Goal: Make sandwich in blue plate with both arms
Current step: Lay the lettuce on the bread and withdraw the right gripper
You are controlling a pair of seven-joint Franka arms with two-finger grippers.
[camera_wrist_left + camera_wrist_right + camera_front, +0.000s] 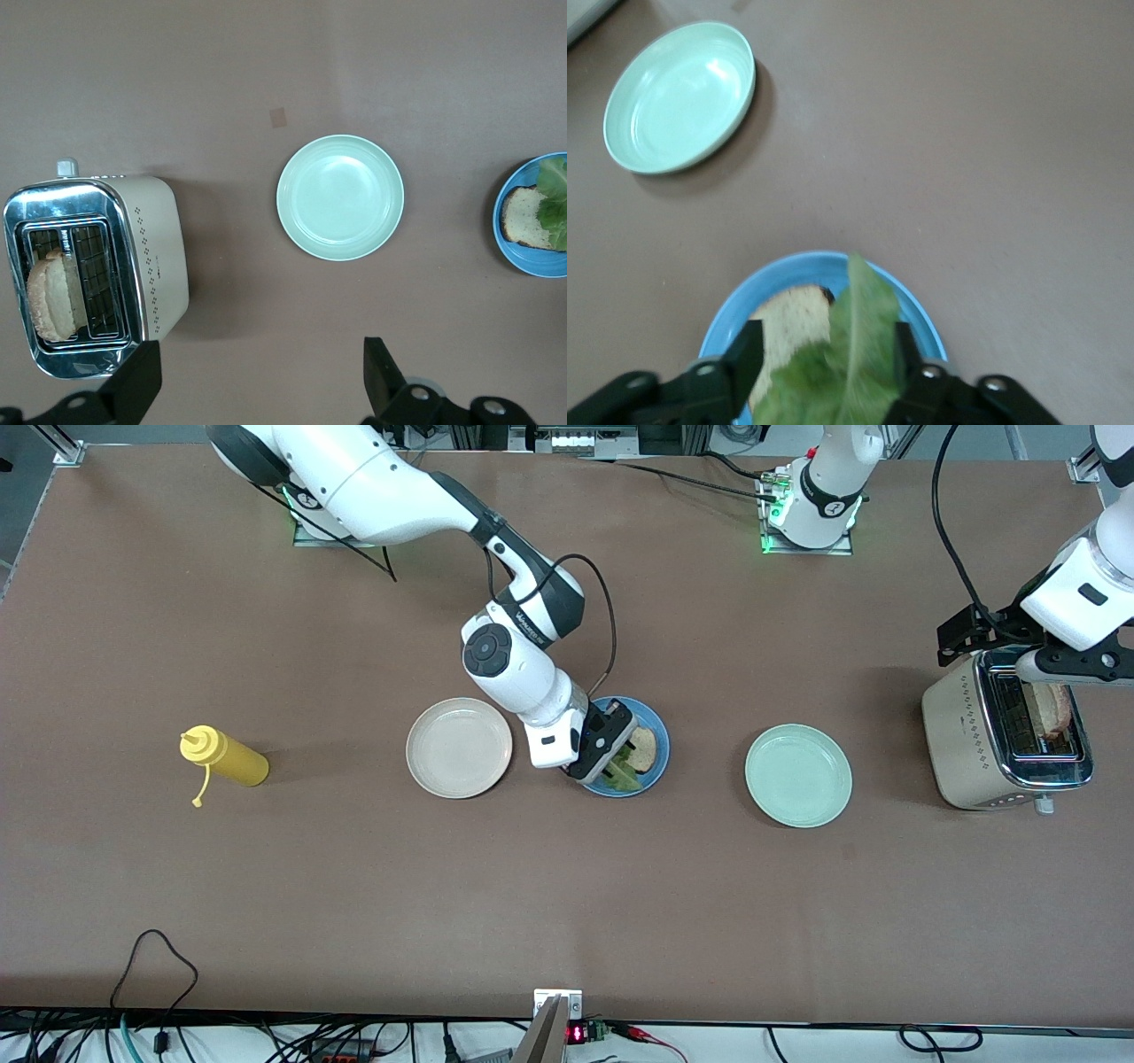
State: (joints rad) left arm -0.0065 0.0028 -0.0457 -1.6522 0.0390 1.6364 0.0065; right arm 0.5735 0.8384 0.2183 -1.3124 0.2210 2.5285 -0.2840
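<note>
**A:** What is the surface like?

**B:** A wide table covered in matte brown material (pixel 266 886), with aluminium frame posts at its corners and loose black cables along the edge nearest the front camera. The two arm bases stand along the farthest edge.

**A:** Where is the right gripper?

**B:** The right gripper (pixel 827 354) is low over the round glossy blue plate (pixel 656 731). Its black fingers (pixel 749 354) stand apart, one on each side of the crinkled green lettuce leaf (pixel 850 354). I cannot tell whether they press it. The leaf lies on a squarish light-brown bread slice with a darker crust (pixel 793 323), which rests in the blue plate.

**A:** And the left gripper?

**B:** The left gripper (pixel 261 376) hangs in the air with its fingers wide and nothing between them, over the table just beside the cream and chrome two-slot toaster (pixel 952 735). A second bread slice (pixel 49 297) stands in one toaster slot.

**A:** What else lies around?

**B:** A pale mint-green round plate (pixel 798 775) sits between the blue plate and the toaster. A cream-white round plate (pixel 459 747) sits just beside the right gripper, toward the right arm's end. Farther that way, well apart, a yellow squeeze bottle (pixel 223 755) stands upright. The right arm's wrist covers much of the blue plate in the front view.
</note>
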